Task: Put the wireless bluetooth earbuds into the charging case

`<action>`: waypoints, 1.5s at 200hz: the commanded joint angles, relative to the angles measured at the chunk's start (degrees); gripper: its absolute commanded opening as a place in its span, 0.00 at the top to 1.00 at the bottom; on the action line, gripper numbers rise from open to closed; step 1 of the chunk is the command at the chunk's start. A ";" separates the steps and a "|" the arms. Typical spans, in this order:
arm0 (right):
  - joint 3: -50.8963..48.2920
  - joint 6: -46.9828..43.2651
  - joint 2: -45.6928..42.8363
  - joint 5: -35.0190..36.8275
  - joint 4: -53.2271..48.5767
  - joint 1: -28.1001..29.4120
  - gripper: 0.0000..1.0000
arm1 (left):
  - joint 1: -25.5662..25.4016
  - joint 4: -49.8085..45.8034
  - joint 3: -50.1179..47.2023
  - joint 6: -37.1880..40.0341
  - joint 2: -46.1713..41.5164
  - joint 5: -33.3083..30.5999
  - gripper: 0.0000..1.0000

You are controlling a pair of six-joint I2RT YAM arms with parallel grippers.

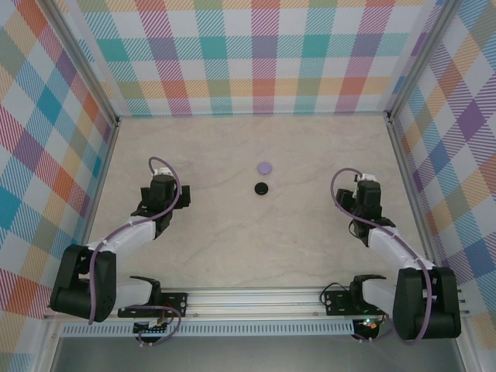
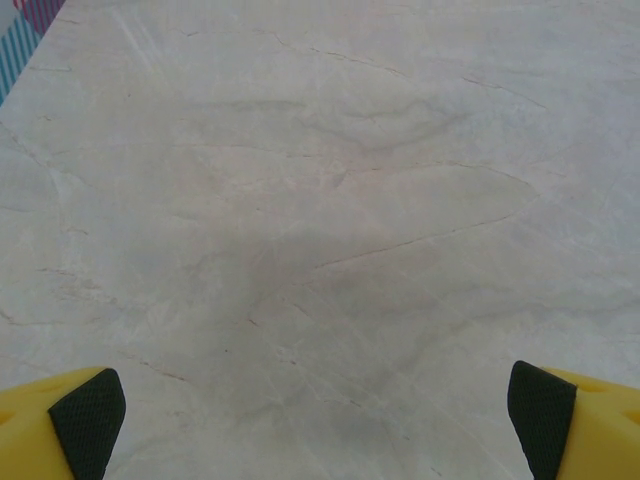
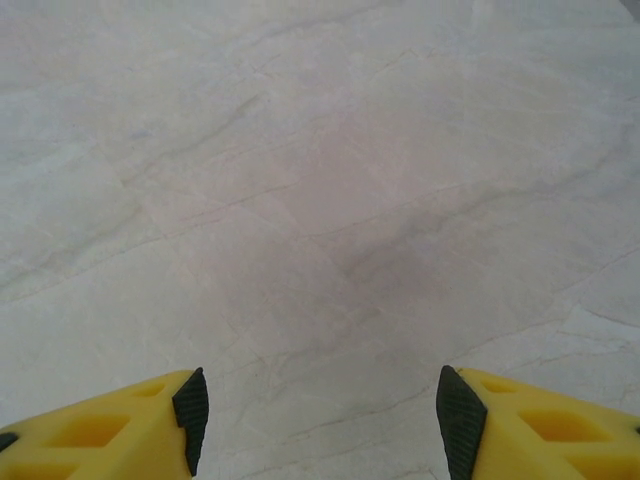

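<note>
A pale, marble-veined table (image 1: 232, 248) forms the floor of a booth whose walls (image 1: 256, 54) carry a bright check of teal, orange, purple and green; an aluminium rail (image 1: 256, 298) runs along the near edge, and both arm bases are bolted to it. Near the middle of the table, a little towards the far wall, lie two small round cases; the lilac case (image 1: 265, 167) is the farther one and the black case (image 1: 262, 187) lies just beside it on the near side, a narrow strip of stone between them; each lies flat and reads from above as a plain disc; the earbuds are too small to pick out at this range, and whether they sit inside the cases I cannot tell. The left arm (image 1: 124, 240) reaches up the left side of the table and the right arm (image 1: 391, 248) up the right side; the cases lie between them, well apart from both. The left gripper (image 2: 315, 415) has its yellow fingers spread wide, the black pads (image 2: 90, 420) at opposite edges of its wrist view; only bare table lies between them, nothing gripped. The right gripper (image 3: 324, 415) also stands apart, its pads closer in than the left's; it holds nothing and looks down on bare veined stone.
</note>
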 commanded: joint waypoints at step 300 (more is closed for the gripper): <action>0.44 -6.80 23.50 -14.77 36.90 -3.29 0.00 | 7.31 35.36 -5.43 1.42 16.96 15.95 0.00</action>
